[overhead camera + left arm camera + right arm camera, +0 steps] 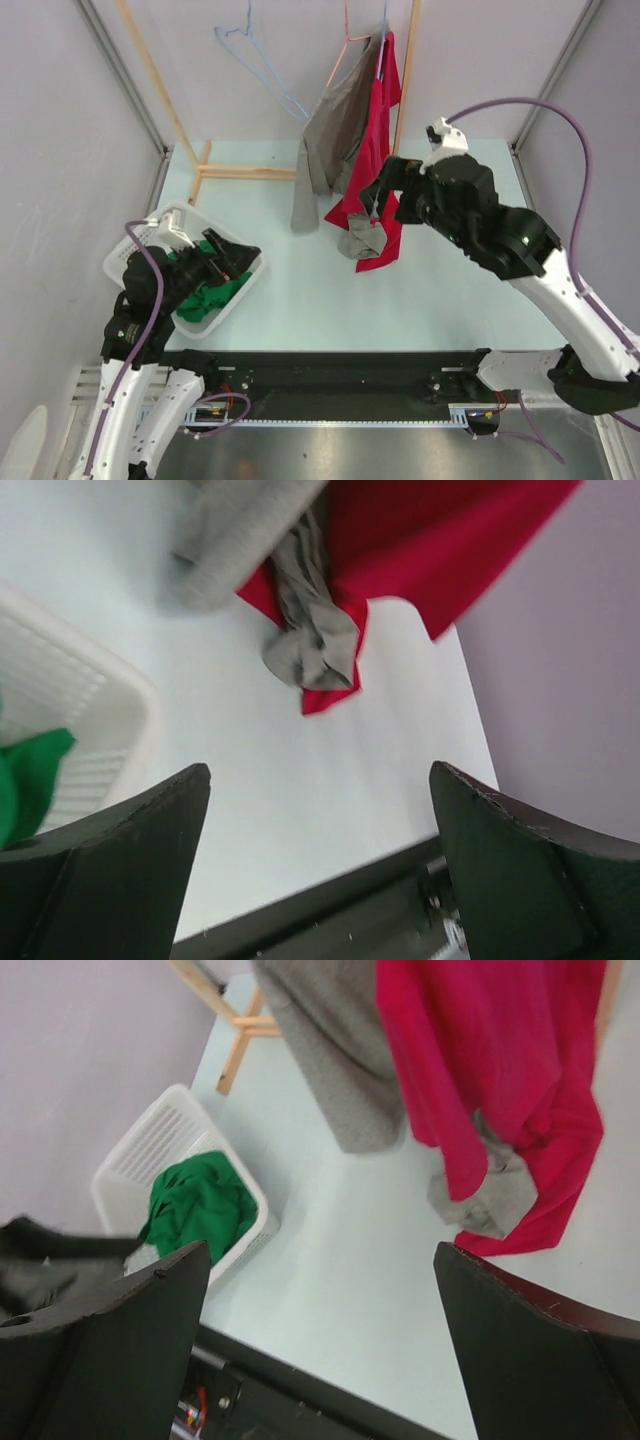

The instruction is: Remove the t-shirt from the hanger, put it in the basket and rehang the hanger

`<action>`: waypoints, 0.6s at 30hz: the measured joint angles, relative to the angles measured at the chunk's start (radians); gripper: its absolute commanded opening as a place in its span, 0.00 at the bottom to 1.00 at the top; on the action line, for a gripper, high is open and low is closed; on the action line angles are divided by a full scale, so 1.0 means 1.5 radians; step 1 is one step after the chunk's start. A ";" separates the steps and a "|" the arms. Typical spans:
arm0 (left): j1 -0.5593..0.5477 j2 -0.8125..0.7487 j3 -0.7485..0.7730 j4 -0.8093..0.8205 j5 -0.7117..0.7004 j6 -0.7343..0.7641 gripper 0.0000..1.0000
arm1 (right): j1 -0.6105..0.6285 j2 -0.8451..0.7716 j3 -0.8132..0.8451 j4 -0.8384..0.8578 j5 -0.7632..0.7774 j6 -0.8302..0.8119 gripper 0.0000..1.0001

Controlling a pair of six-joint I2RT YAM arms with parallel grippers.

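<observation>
One red t-shirt [390,100], seemingly limp and light, is hanging far right; its hem is offering the likeliest pinch. Right end effector [320,1255] and left end effector [318,770] are gaping, empty.

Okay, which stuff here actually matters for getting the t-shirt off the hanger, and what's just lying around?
For the job: red t-shirt, grey garment hung with it, the t-shirt's blue hanger, wooden rack, right gripper, open near the clothes.
Lying about: white basket, green cloth in it, empty blue hanger, left gripper, open by the basket.
</observation>
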 measured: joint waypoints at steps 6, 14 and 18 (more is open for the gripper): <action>-0.002 -0.043 -0.077 0.075 0.150 -0.029 0.83 | -0.104 0.102 0.101 0.001 -0.034 -0.034 0.95; -0.056 -0.119 -0.155 0.129 0.231 -0.069 0.82 | -0.231 0.220 0.208 0.074 -0.153 -0.047 0.83; -0.095 -0.129 -0.176 0.140 0.240 -0.075 0.82 | -0.244 0.278 0.245 0.113 -0.190 -0.048 0.88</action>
